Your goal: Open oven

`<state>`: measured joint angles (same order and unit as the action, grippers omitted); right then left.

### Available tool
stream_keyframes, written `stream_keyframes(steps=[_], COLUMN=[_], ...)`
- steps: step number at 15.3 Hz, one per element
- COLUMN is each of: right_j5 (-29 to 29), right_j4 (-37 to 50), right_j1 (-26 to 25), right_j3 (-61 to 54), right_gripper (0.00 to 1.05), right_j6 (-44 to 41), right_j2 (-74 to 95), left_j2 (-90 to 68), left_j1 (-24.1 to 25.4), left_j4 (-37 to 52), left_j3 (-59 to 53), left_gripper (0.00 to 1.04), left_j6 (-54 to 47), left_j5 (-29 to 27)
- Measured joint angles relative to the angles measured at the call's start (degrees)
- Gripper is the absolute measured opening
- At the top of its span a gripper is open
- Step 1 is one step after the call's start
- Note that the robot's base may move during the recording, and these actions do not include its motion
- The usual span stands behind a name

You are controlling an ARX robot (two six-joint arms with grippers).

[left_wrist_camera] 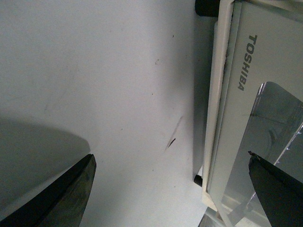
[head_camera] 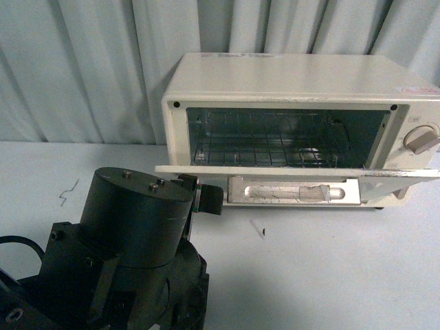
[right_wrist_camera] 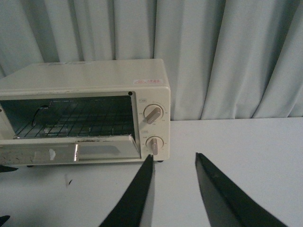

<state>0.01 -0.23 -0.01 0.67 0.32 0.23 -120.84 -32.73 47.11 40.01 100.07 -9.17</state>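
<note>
The cream-white oven stands at the back of the table with its glass door partly open. Its wire rack shows inside. The metallic handle bar runs along the door's front edge. My left gripper is open at the door's left corner. In the left wrist view its fingers straddle the door's edge without holding it. My right gripper is open and empty above the table, in front of the oven's two beige knobs. It does not show in the front view.
The white table runs in front of the oven and carries a few small dark marks. A pale pleated curtain hangs behind. My left arm's dark body fills the lower left of the front view.
</note>
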Motion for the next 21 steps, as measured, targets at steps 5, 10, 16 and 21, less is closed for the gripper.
stream_keyframes(steps=[5,10,16,21], right_j5=[0.02,-0.02,0.13,0.00], right_j4=[0.02,0.02,-0.15,0.00], right_j1=[0.00,0.00,-0.02,0.00], right_j3=[0.00,0.00,0.00,0.00], right_gripper=[0.78,0.98,0.98,0.98], right_j6=[0.00,0.00,0.00,0.00], right_j2=[0.00,0.00,0.02,0.00], left_j2=[-1.49,2.25,-0.85,23.17], left_j1=[-1.70,-3.98,5.92,16.04], left_j4=[7.17,10.16,25.35,25.79], left_j3=[-0.70,-10.58,-29.51,-39.82], left_gripper=[0.98,0.98,0.66,0.11], left_j6=[-6.62,-26.77,-63.56,-96.74], left_j5=[-10.78,-28.02,-17.97,-7.61])
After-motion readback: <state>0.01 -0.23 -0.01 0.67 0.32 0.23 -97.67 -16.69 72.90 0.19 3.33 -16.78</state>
